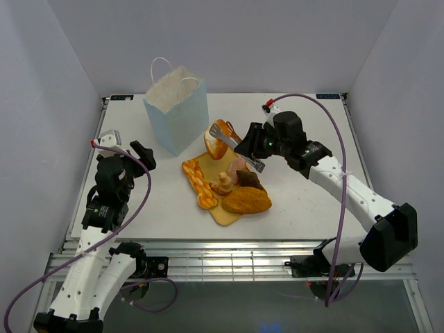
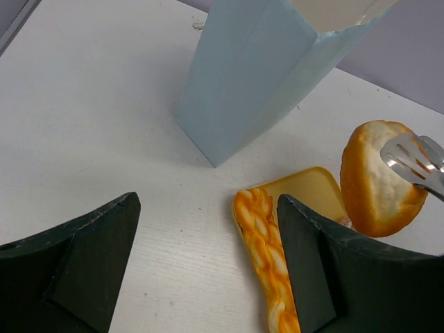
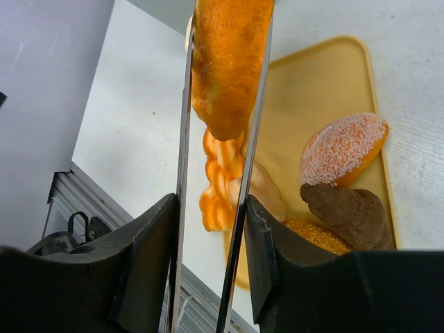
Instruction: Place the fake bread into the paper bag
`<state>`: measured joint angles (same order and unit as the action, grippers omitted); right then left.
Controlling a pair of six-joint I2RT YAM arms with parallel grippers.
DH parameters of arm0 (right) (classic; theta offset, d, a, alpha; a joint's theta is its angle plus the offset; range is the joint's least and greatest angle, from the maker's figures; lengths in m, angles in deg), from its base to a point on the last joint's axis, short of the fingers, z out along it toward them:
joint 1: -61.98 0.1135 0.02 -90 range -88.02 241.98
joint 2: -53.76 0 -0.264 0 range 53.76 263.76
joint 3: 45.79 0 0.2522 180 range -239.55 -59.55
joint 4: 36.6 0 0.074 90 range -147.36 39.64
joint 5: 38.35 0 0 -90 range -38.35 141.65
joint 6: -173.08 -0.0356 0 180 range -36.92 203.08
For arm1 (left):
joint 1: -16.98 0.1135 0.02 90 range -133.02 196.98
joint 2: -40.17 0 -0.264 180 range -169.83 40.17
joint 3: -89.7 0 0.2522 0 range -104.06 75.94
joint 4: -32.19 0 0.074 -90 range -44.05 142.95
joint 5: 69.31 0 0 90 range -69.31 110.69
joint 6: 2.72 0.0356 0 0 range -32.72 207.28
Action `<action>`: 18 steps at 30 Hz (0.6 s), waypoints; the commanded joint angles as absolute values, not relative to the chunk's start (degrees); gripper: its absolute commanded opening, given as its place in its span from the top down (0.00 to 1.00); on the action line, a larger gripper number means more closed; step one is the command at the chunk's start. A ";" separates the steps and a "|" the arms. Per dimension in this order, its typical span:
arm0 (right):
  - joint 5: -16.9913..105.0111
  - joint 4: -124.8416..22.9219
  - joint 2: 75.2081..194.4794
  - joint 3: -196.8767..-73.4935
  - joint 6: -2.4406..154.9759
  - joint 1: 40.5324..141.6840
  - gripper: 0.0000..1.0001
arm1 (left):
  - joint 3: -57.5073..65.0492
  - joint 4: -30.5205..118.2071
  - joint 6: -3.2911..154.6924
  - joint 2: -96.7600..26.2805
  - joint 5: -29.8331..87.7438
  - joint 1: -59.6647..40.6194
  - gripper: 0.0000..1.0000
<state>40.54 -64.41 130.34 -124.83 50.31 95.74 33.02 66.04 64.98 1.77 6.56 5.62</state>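
In the top view my right tool point(image 1: 245, 144) is clamped on the metal tongs point(image 1: 254, 164). The tongs hold the white-orange loaf point(image 1: 220, 141) in the air at the centre of the frame, just right of the paper bag point(image 1: 177, 111) and not inside it. The right wrist view shows more: both steel blades press the sides of the loaf at the top of the frame. Under it the yellow tray point(image 3: 326, 83) carries the pinkish piece point(image 3: 343, 149), the dark brown roll point(image 3: 347, 211) and the orange braid point(image 3: 218, 180). In the left wrist view the left tool point(image 2: 208, 208) hangs over the desk point(image 2: 104, 125) with its fingers point(image 2: 83, 270) wide apart and holding nothing. Its right finger hides part of the tray. The bag stands upright at the upper centre.
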 commanded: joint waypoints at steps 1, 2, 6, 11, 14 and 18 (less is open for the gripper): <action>38.64 -64.60 128.29 -131.78 51.88 95.56 0.75 | 32.52 65.55 65.48 2.46 6.19 5.90 0.10; 38.30 -65.99 128.38 -133.10 52.49 95.56 0.75 | 32.52 65.55 65.48 2.64 6.02 5.82 0.10; 37.76 -68.47 128.47 -140.57 53.72 95.56 0.74 | 32.52 65.63 65.31 2.64 6.01 5.82 0.10; 36.54 -71.10 130.93 -152.59 54.60 95.56 0.74 | 32.52 65.55 65.39 2.46 6.02 5.81 0.10; 34.70 -71.98 132.95 -157.88 54.61 95.56 0.74 | 32.61 65.55 65.40 2.55 6.02 5.90 0.10; 33.72 -72.34 136.80 -163.69 54.61 95.56 0.74 | 32.61 65.63 65.40 2.29 5.93 5.81 0.10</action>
<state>36.03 -73.59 133.90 -159.03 53.72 95.74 33.02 66.04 64.98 1.86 6.48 5.62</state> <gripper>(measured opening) 0.459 0.903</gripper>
